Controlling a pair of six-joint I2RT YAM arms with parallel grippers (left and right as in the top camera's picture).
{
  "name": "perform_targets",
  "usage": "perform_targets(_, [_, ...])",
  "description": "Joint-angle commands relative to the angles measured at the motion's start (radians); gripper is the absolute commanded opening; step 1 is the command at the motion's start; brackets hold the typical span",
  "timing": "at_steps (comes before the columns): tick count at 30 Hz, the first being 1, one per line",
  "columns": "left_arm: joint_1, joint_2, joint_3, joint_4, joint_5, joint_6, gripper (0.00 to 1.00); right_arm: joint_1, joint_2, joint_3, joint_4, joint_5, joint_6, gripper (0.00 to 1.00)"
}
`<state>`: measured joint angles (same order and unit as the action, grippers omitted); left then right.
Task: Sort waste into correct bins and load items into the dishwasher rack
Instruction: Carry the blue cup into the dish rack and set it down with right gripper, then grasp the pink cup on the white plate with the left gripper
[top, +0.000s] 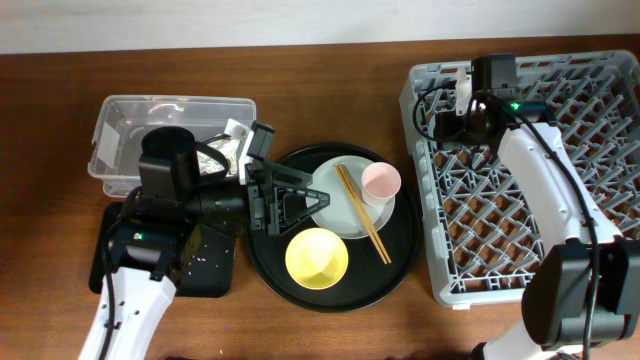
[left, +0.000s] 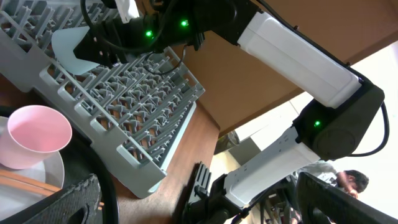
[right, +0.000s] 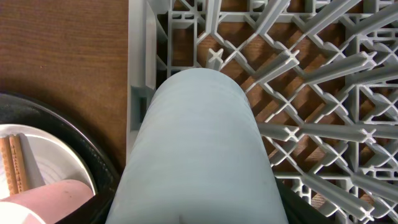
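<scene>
Brown tabletop (top: 330, 90): right claw (top: 461, 97) tight around blue cup (right: 199, 149) above rack (top: 425, 230) edge; left claw (top: 303, 198) wide, empty.

Overhead top-down; rack (top: 600, 125) in all 3

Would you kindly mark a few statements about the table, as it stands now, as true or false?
1. The pink cup stands on the plate. True.
2. The yellow bowl sits in the dishwasher rack. False: it sits on the round black tray.
3. The chopsticks lie across the plate. True.
4. The right gripper is empty. False: it holds the blue cup over the dishwasher rack's corner.
</scene>
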<state>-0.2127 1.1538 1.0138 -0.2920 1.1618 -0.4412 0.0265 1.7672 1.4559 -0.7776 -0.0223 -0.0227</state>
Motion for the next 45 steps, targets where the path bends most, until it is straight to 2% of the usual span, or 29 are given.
perform_targets(1, [0.005,0.001,0.004,0.002,0.000,0.010,0.99,-0.003,0.007,0.018,0.005,0.037,0.000,0.57])
perform_targets(4, [0.005,0.001,0.004,0.002,0.000,0.010,0.99,-0.003,0.007,0.018,0.005,0.039,0.000,0.58])
perform_targets(9, [0.005,0.001,0.004,0.002,0.000,0.010,0.99,-0.003,0.007,0.018,0.004,0.039,0.000,0.72])
perform_targets(13, [0.005,0.001,0.004,0.002,0.000,0.010,0.99,-0.003,0.007,0.018,-0.003,0.039,0.000,0.78])
perform_targets(20, [0.005,0.001,0.004,0.002,0.000,0.010,0.99,-0.003,-0.006,0.021,-0.022,0.038,0.000,0.80])
perform_targets(25, [0.004,0.001,0.004,0.002,0.000,0.010,0.99,-0.002,-0.145,0.091,-0.165,-0.018,0.002,0.82])
perform_targets(26, [0.004,0.001,0.004,0.002,0.000,0.010,0.99,-0.002,-0.190,0.093,-0.204,-0.039,0.004,0.96])
perform_targets(27, [0.005,0.001,0.004,0.002,0.000,0.010,0.99,-0.002,-0.220,0.093,-0.237,-0.039,0.004,0.99])
perform_targets(31, [0.005,0.001,0.004,0.013,-0.001,-0.013,0.99,-0.002,-0.275,0.093,-0.266,-0.037,0.004,0.99])
perform_targets(34, [0.004,0.001,0.004,0.090,-0.042,-0.043,0.99,-0.002,-0.269,0.093,-0.266,-0.037,0.004,0.99])
perform_targets(38, [0.005,0.000,0.004,0.093,-0.059,-0.050,0.99,-0.002,-0.260,0.093,-0.266,-0.037,0.004,0.99])
perform_targets(39, [0.005,0.000,0.004,0.122,-0.087,-0.087,0.99,-0.002,-0.259,0.093,-0.266,-0.037,0.004,0.99])
perform_targets(43, [-0.006,0.005,0.004,-0.068,-0.204,-0.088,0.99,-0.002,-0.256,0.093,-0.266,-0.037,0.004,0.99])
perform_targets(44, [-0.019,0.008,0.003,-0.129,-0.287,-0.089,0.94,-0.002,-0.256,0.093,-0.266,-0.037,0.004,0.99])
perform_targets(45, [-0.035,0.013,0.002,-0.167,-0.375,-0.089,0.73,-0.002,-0.256,0.093,-0.266,-0.037,0.004,0.99])
